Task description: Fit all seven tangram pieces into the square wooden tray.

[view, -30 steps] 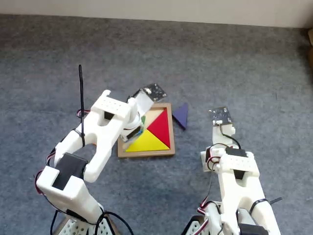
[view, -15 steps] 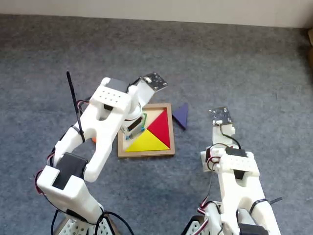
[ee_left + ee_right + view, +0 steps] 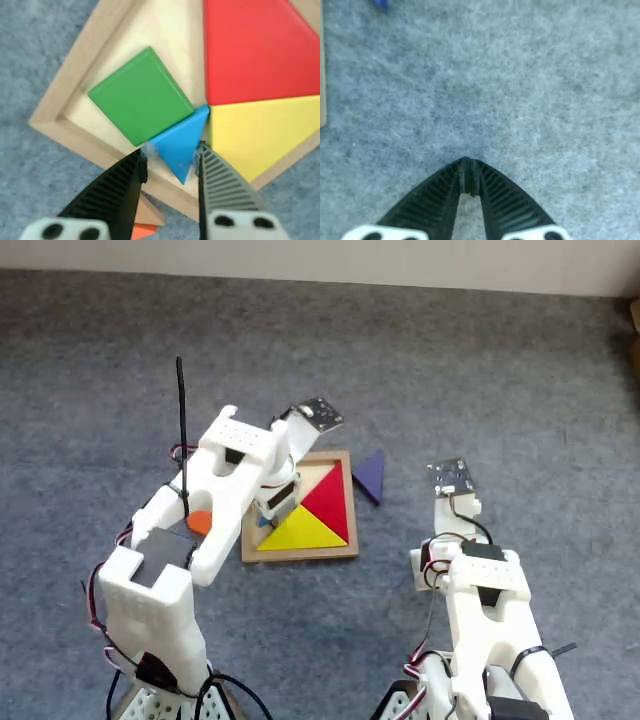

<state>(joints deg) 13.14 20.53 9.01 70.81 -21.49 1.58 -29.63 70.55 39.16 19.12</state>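
Observation:
The square wooden tray [image 3: 348,502] lies on the carpet with a red triangle [image 3: 325,495] and a yellow triangle [image 3: 300,530] in it. In the left wrist view a green square [image 3: 140,95] lies flat in the tray [image 3: 55,117], and a small blue triangle [image 3: 182,142] sits against it. My left gripper [image 3: 171,150] is part open around the blue triangle, over the tray's left part. A purple triangle [image 3: 370,475] lies on the carpet right of the tray. An orange piece [image 3: 200,523] lies left of it. My right gripper [image 3: 468,180] is shut over bare carpet.
Grey carpet [image 3: 480,370] spreads on all sides of the tray. The left arm [image 3: 230,490] hangs over the tray's left edge. A thin black cable [image 3: 182,420] stands up from that arm. The tray's edge [image 3: 321,75] shows in the right wrist view.
The left arm's upper links swung over and uncovered the orange piece, while its gripper stayed at the tray's left part. The right arm has not moved.

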